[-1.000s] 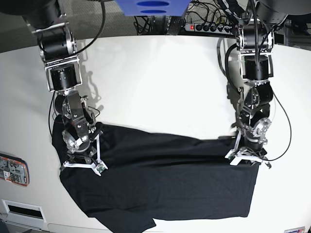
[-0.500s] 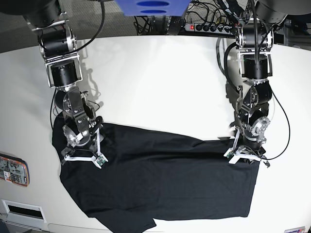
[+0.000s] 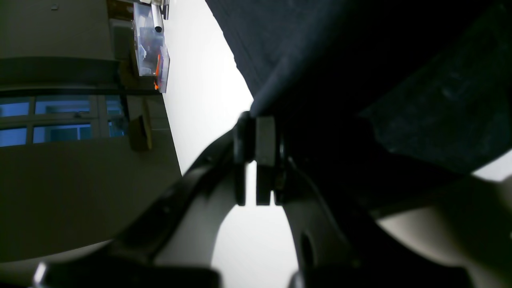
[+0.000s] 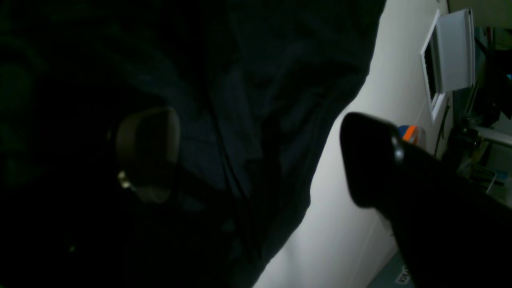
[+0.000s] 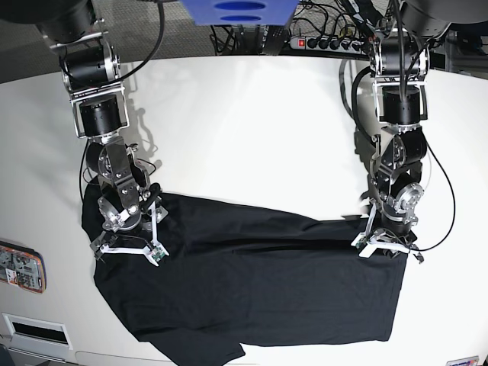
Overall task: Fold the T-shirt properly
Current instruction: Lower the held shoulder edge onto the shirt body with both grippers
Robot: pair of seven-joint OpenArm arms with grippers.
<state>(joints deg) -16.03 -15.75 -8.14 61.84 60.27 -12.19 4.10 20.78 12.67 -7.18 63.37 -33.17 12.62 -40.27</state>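
Note:
The black T-shirt [image 5: 252, 282] lies spread across the front of the white table [image 5: 244, 130], with a folded edge running from left to right. My left gripper [image 5: 385, 248], on the base view's right, is at the shirt's right upper edge. In the left wrist view its fingers [image 3: 266, 160] are pressed together on the T-shirt's [image 3: 360, 60] edge. My right gripper [image 5: 124, 249] is over the shirt's left upper corner. In the right wrist view it [image 4: 256, 160] is wide open, with one pad [image 4: 148, 152] against the dark T-shirt [image 4: 260, 80] and the other finger over bare table.
A power strip [image 5: 328, 42] and cables lie at the table's back edge. A colourful flat item [image 5: 21, 267] and a white box [image 5: 34, 329] sit at the front left. A clear plastic box [image 3: 150, 48] shows beyond the table in the left wrist view.
My right gripper has moved a little back and to the left over the shirt's corner. My left gripper has hardly moved and keeps its hold on the edge.

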